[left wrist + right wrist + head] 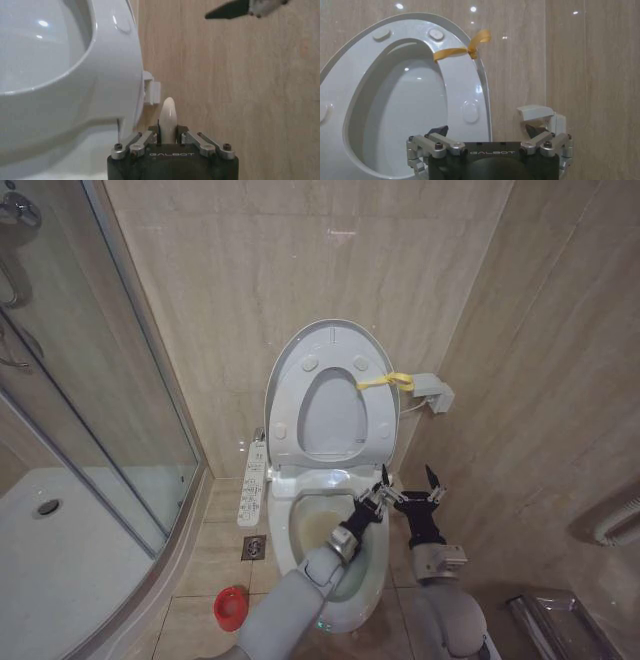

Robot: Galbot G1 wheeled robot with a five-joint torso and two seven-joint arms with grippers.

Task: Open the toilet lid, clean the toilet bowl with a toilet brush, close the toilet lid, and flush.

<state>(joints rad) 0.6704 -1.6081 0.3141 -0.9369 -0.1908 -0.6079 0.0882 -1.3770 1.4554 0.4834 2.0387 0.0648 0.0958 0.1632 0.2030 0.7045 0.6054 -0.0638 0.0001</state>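
- Over the toilet bowl (320,525), the left claw (378,492) is shut on a thin white stick, apparently the toilet brush (168,116) handle; bristles are not visible, so I cannot tell where the head is.
- Beyond both claws the toilet lid (330,345) stands upright against the wall: glossy white oval plastic, round bumpers, yellow strap (385,381) looped at its edge.
- Just right of the left claw, beside the bowl's rim, the right claw (430,485) hangs wide open and empty.
- Judged step: scrubbing; next the brush must work the smooth ceramic basin's yellowish stain.
- Left of the claws and nearer me, a red cup holder (230,608) sits on the tiled floor.
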